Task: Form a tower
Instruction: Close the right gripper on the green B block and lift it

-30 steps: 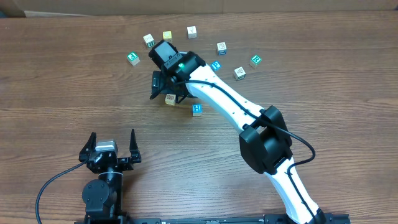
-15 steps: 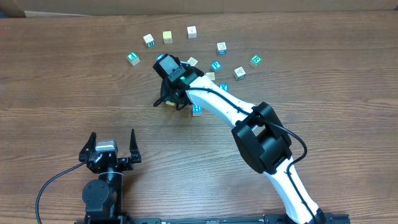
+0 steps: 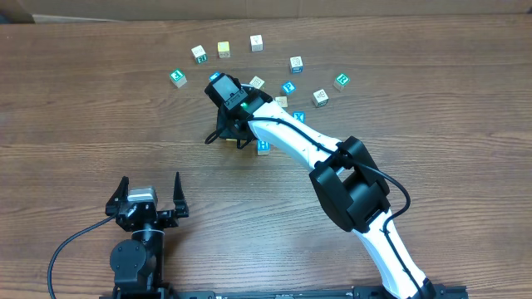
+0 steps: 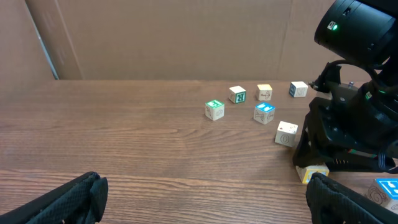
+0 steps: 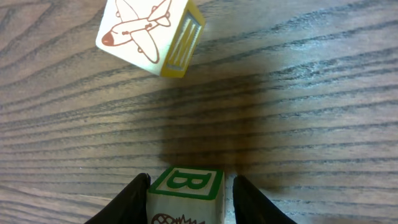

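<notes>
My right gripper (image 3: 229, 134) is at the middle of the table, pointing down. In the right wrist view its jaws (image 5: 189, 182) are part open around a pale cube with a green B (image 5: 185, 186), one finger at each side. Just beyond the fingertips lies a cube with an airplane picture and a yellow side (image 5: 149, 34), also seen below the right gripper (image 4: 323, 155) as a yellow-edged cube (image 4: 313, 173). My left gripper (image 3: 151, 181) rests open near the front edge, nothing between its fingers (image 4: 74, 199). No tower shows in any view.
Several single letter cubes lie in an arc at the back, from a green one (image 3: 178, 77) to another green one (image 3: 342, 80). A blue H cube (image 3: 263, 146) lies right beside the right gripper. The right arm (image 3: 307, 149) crosses the table diagonally.
The right gripper came down toward the table and its jaws closed partway from wide open around the green B cube. The left arm has not moved.
</notes>
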Action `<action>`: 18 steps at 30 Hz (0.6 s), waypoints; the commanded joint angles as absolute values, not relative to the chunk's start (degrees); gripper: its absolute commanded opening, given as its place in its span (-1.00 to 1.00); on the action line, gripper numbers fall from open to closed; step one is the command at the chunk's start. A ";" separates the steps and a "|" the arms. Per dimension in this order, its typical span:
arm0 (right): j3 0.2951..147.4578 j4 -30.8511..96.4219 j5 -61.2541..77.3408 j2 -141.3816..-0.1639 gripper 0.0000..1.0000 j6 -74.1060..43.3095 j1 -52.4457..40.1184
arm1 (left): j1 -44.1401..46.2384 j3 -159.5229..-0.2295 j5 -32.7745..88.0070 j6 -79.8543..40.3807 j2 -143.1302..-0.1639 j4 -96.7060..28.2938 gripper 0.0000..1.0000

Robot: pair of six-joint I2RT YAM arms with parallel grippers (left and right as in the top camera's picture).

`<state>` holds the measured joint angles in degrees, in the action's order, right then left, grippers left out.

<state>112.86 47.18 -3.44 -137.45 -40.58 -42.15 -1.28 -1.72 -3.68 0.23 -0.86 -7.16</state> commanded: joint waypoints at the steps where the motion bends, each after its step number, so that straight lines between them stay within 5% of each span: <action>1: 112.18 47.03 -4.23 -137.40 -0.20 -37.21 -42.65 | -1.85 -2.09 -4.45 1.30 -0.32 -7.88 0.99; 9: 112.18 46.76 -4.23 -137.40 -0.21 -37.15 -42.63 | -1.85 -2.09 -4.45 1.30 -0.32 -7.88 0.99; 13: 113.23 47.18 -4.21 -137.38 -0.44 -36.97 -42.63 | -1.85 -2.09 -4.45 1.30 -0.32 -7.88 0.99; 18: 116.57 50.63 -4.21 -137.27 -0.44 -36.93 -42.63 | -1.85 -2.09 -4.45 1.30 -0.32 -7.88 0.99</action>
<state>113.65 49.25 -3.44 -137.45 -37.28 -42.15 -1.28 -1.72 -3.68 0.23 -0.86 -7.16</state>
